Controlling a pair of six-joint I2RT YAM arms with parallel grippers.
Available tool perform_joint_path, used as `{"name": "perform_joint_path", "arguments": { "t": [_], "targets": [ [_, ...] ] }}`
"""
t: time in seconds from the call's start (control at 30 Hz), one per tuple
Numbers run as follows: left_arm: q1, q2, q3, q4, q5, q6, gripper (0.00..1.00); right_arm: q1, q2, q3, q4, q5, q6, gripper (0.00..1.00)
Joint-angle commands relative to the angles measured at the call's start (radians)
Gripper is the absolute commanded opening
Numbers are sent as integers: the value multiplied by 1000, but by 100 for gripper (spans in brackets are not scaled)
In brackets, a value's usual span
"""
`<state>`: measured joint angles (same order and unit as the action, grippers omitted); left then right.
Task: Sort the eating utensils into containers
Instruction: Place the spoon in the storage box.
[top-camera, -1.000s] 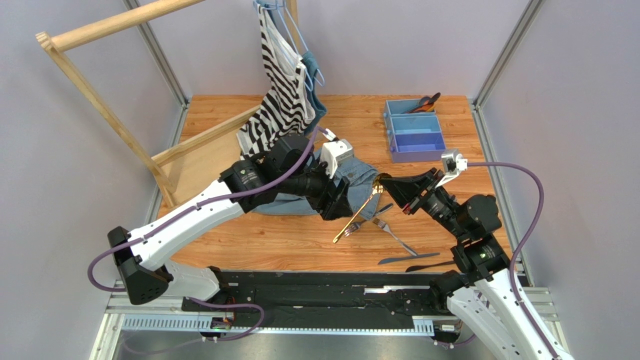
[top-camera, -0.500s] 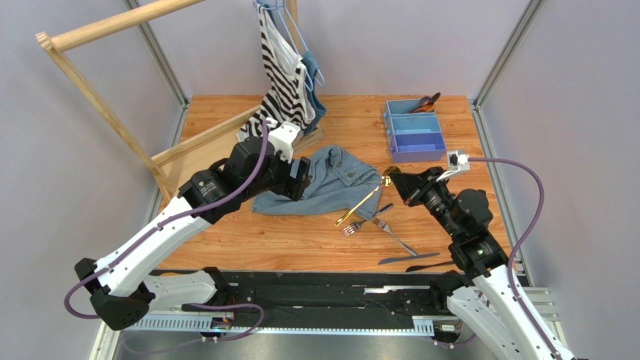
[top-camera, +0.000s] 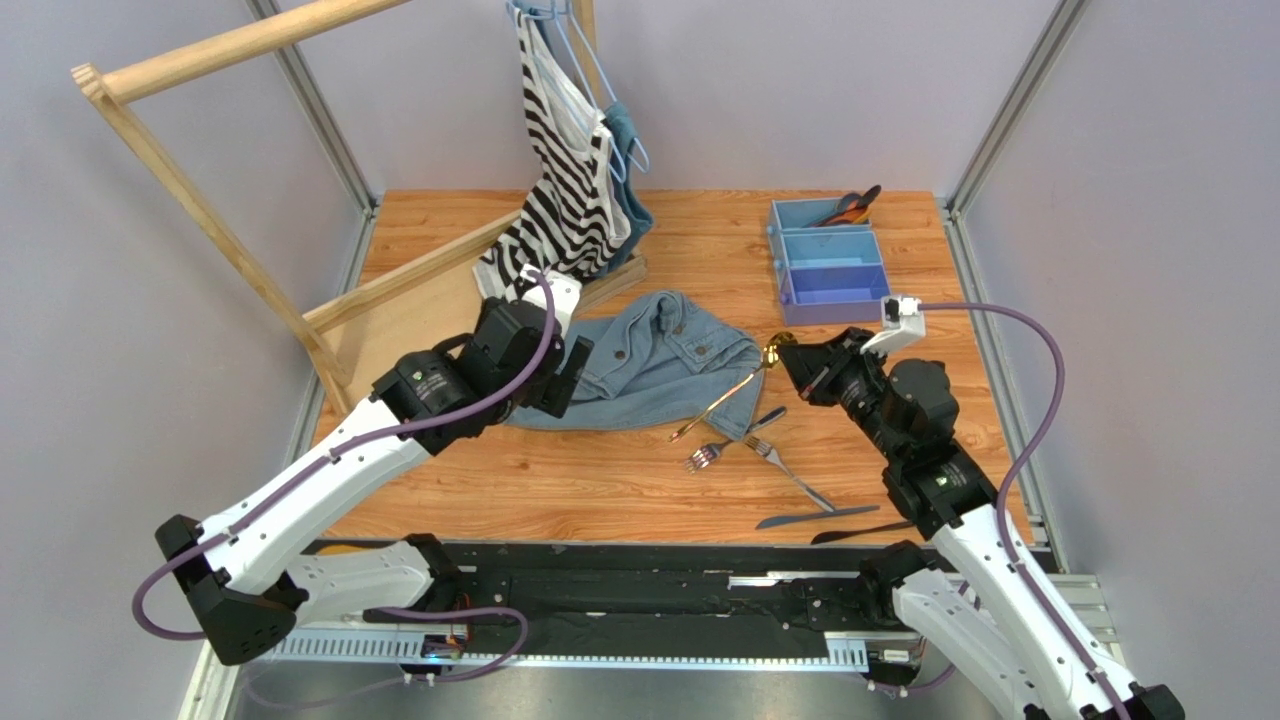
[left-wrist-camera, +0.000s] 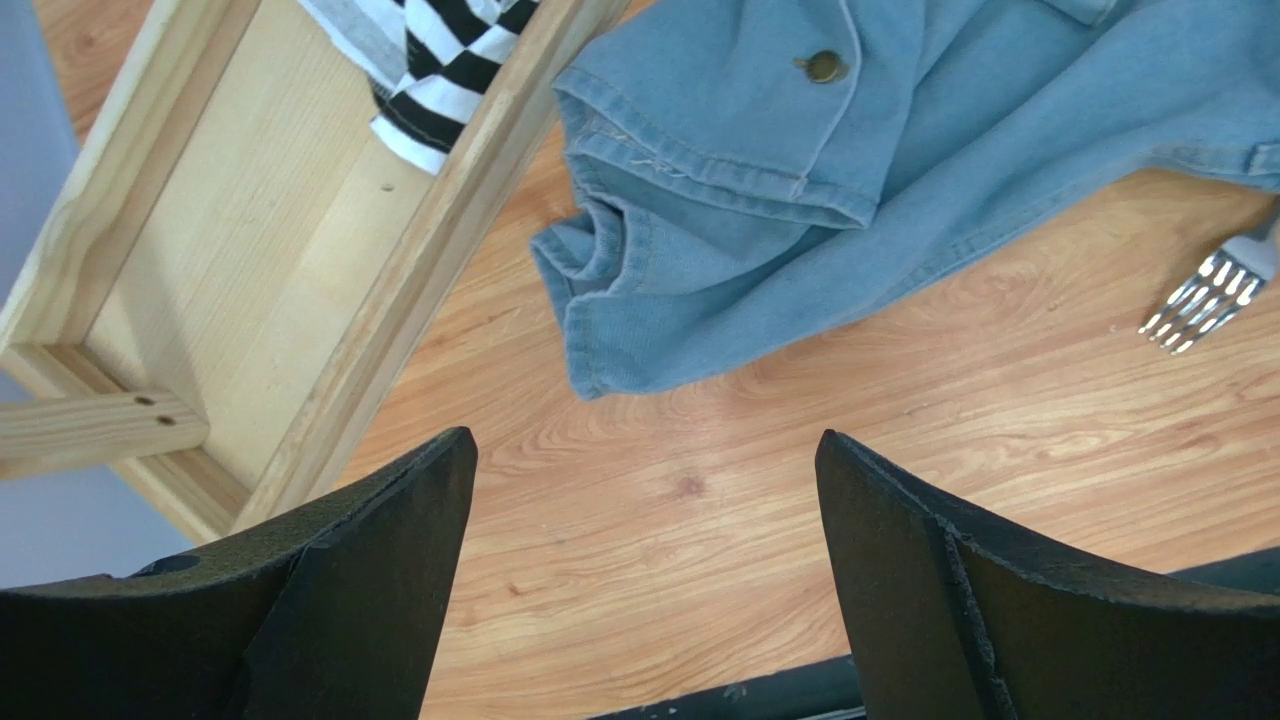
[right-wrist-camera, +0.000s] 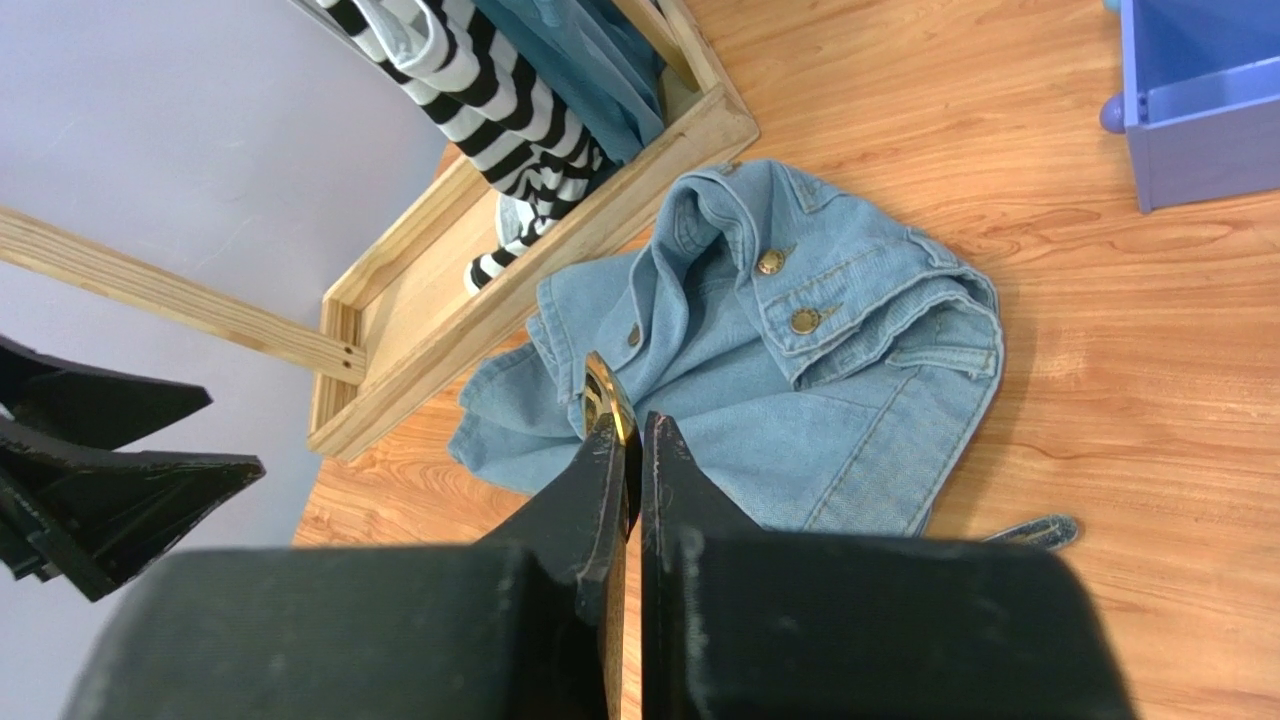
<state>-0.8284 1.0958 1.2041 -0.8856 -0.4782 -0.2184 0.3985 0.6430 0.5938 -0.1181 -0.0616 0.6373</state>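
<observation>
Top cam shows the whole gold spoon slanting down from the right gripper near the blue tray, its wrist cam only a pinched gold sliver; left gripper gapes wide, empty.

A robotics lab test cell: grey panels and aluminium posts are enclosing the wooden surface, a black mounting rail running along its near edge.

right fingers pinch gold spoon near blue tray.
</observation>
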Motion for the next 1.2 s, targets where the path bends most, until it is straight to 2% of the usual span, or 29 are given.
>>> {"name": "perform_joint_path", "arguments": {
  "t": [0.0,0.17,0.4,0.67,0.9,1.17],
  "targets": [
    [8,-65,-26,-9,-71,31,92,-4,30,49,60,11,24,0],
    [8,-108,-110,8,-65,4,92,-6,121,96,69,32,27,0],
    [8,-139,-150,-47,-161,-32,92,-49,286,219,93,49,28,0],
    [8,-166,-161,-50,-177,-39,92,-242,512,391,150,-84,65,0],
    [8,-172,-164,-42,-155,-29,92,-354,745,696,71,-92,-10,0],
    [8,-149,-170,-30,-111,-16,92,-389,1036,1006,15,-30,-33,0]
  ]
}}
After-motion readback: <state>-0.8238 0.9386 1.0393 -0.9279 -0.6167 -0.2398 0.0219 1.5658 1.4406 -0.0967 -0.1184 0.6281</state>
